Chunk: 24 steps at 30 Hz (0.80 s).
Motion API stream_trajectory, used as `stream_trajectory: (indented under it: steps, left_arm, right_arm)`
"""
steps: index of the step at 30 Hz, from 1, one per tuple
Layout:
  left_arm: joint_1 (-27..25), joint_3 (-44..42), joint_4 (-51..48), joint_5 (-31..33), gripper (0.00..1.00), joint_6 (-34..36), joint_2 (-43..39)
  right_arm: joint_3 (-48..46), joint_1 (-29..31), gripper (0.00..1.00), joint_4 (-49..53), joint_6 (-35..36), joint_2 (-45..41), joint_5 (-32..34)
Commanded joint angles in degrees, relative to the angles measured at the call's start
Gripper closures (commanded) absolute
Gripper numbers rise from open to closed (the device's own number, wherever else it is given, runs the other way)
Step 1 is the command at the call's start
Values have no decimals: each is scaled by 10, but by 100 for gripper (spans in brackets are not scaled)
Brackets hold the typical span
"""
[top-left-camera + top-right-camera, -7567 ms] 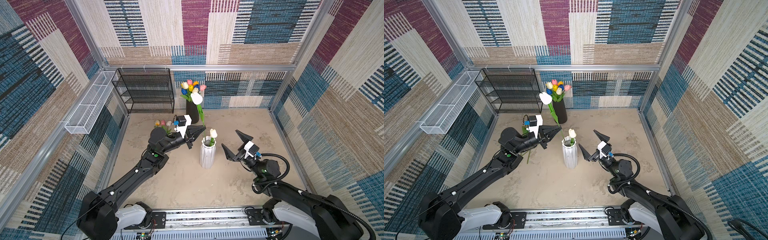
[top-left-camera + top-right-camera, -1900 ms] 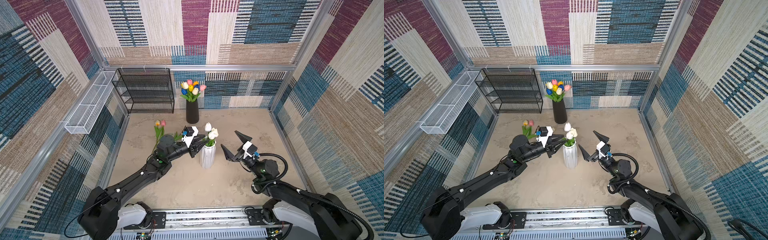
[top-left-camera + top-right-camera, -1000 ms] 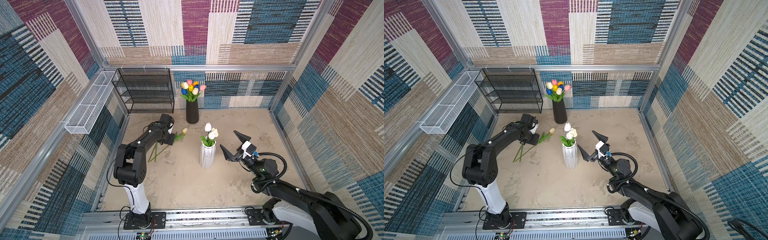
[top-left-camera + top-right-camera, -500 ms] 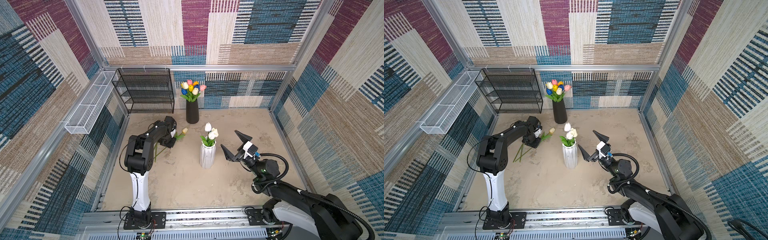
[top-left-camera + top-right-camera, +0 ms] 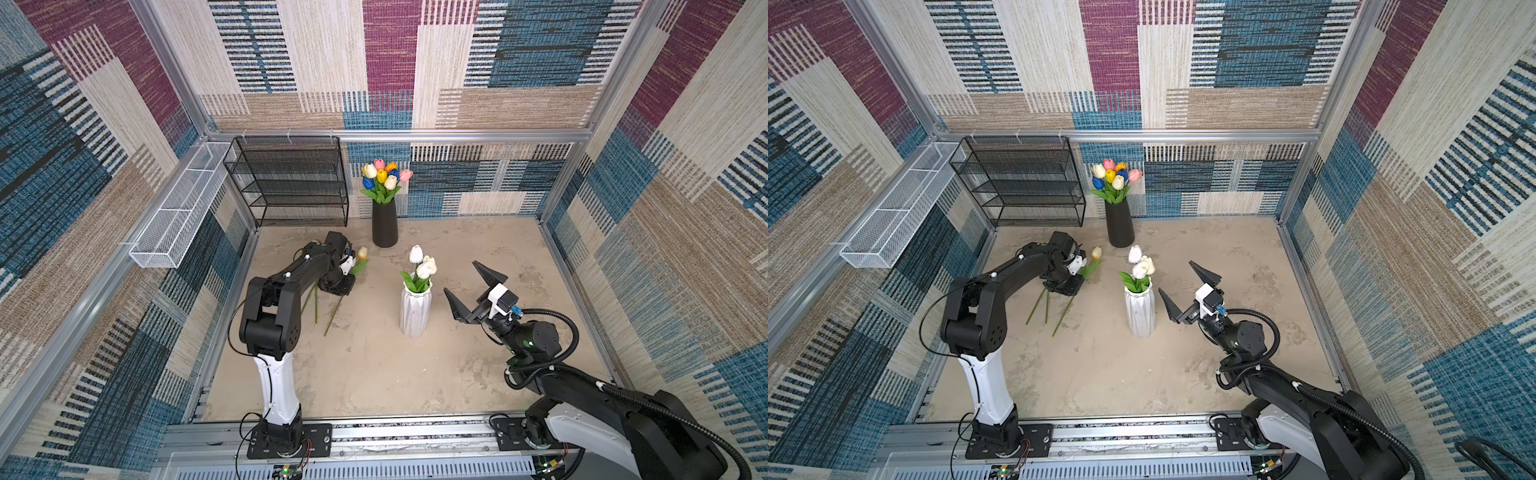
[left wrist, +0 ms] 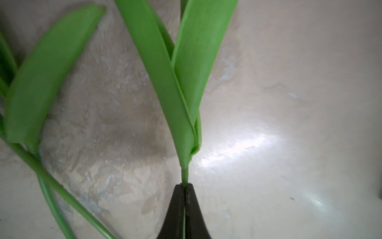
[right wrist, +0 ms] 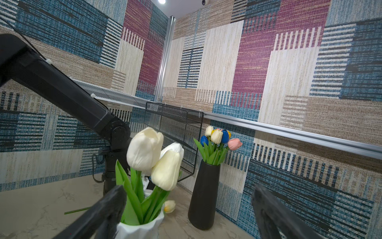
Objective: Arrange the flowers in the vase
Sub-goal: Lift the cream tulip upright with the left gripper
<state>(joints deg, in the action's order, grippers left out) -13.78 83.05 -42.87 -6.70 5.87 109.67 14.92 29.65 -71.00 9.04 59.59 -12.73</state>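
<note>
Green stem (image 6: 185,173) sits nipped in left pincer (image 6: 184,185), right pincer (image 5: 459,275) gapes wide nr white vase (image 5: 414,309).

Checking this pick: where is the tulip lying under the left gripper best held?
The bare stem just below the leaves, from above: it lies flat on the table, and the leaves are broad. The left gripper is shut there.

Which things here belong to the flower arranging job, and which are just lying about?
Job: white vase holding white tulips; loose tulips lying flat; one stem pinched in the shut left gripper; right gripper, open beside that vase.

Lying about: black mesh shelf; white wire basket; black vase, already filled, probably just decor.
</note>
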Motion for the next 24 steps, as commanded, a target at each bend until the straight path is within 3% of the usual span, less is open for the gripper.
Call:
stream_trajectory:
  steps: [1,10,17,20,24]
  left_arm:
    - [-2,-41,83,-104,100,-34,-64]
    - [-4,-236,406,-255,100,-126,-287]
    - [-7,-399,663,-315,100,-167,-427]
    - [-11,-441,719,-332,100,-162,-469]
    - [-16,-472,750,-341,100,-159,-498]
  right_arm:
    - [-1,1,2,-22,-13,2,17]
    - [45,-2,0,50,-42,6,15]
    - [104,-11,1,113,-64,45,-99]
    - [146,-11,1,175,-51,73,-159]
    - [143,-11,1,172,-65,86,-201]
